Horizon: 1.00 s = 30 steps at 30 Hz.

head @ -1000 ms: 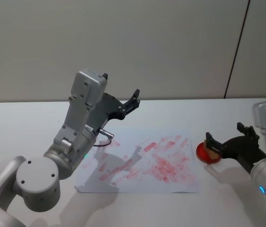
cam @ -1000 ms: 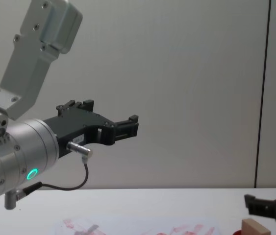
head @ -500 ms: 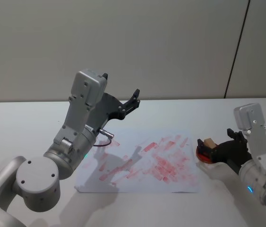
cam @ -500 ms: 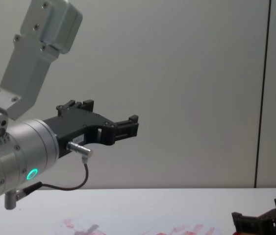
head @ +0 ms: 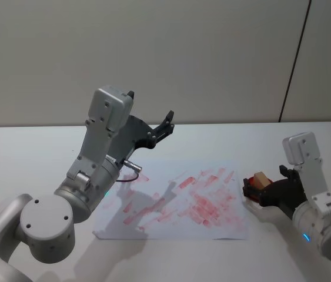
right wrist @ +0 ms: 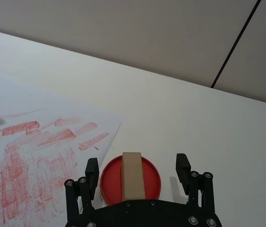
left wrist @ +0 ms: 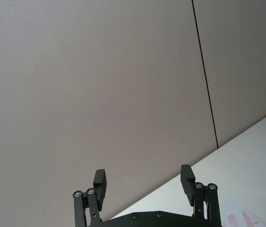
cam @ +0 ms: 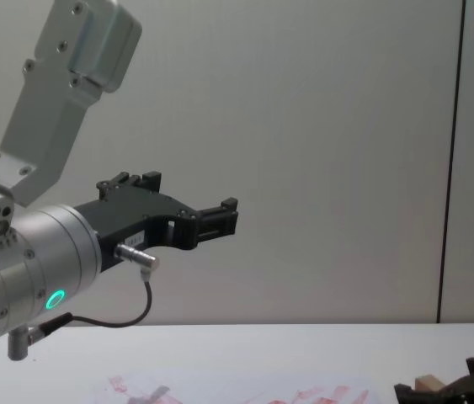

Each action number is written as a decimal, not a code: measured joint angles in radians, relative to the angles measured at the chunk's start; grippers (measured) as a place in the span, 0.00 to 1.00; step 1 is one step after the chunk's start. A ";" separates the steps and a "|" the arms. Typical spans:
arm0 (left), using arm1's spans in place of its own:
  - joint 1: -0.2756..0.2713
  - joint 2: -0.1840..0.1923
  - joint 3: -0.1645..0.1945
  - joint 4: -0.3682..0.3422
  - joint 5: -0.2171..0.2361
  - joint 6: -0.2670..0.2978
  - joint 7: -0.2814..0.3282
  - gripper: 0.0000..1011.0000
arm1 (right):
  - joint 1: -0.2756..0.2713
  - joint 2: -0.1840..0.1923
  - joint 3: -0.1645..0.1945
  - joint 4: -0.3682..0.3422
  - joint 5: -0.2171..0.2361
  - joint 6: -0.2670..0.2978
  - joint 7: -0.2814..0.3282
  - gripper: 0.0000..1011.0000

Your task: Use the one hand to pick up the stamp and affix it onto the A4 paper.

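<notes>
Two spread fingers of the right gripper (right wrist: pixel 137 163) are set either side of the small pale tan wooden stamp in a red round dish (right wrist: pixel 133 176).
The stamp is seen in the dish on the white tabletop (head: pixel 36 153), just off the 3 o'clock edge of the white A4 paper smeared with red prints (head: pixel 177 202). Gaps are left between the block and both fingers, so nothing is gripped. The left gripper (left wrist: pixel 142 176) is held raised over the sheet's 10 o'clock corner, its jaws likewise spread wide and pointed toward the grey wall (head: pixel 212 53).
</notes>
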 joint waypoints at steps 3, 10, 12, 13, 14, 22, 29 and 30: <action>0.000 0.000 0.000 0.000 0.000 0.000 0.000 0.99 | 0.002 -0.002 -0.001 0.005 -0.004 0.002 0.000 0.99; 0.000 0.000 0.000 0.000 0.000 0.000 0.000 0.99 | 0.005 -0.005 -0.002 0.013 -0.011 0.006 0.001 0.90; 0.000 0.000 0.000 0.000 0.000 0.000 0.000 0.99 | 0.005 -0.005 -0.002 0.014 -0.011 0.006 0.001 0.85; 0.000 0.000 0.000 0.000 0.000 0.000 0.000 0.99 | 0.005 -0.006 -0.003 0.015 -0.012 0.007 0.002 0.84; 0.000 0.000 0.000 0.000 0.000 0.000 0.000 0.99 | 0.006 -0.006 -0.003 0.016 -0.013 0.007 0.002 0.84; 0.000 0.000 0.000 0.000 0.000 0.000 0.000 0.99 | 0.007 -0.007 -0.003 0.019 -0.016 0.008 0.002 0.58; 0.000 0.000 0.000 0.000 0.000 0.000 0.000 0.99 | 0.007 -0.008 -0.004 0.021 -0.017 0.009 0.002 0.36; 0.000 0.000 0.000 0.000 0.000 0.000 0.000 0.99 | 0.007 -0.008 -0.004 0.021 -0.017 0.009 0.002 0.32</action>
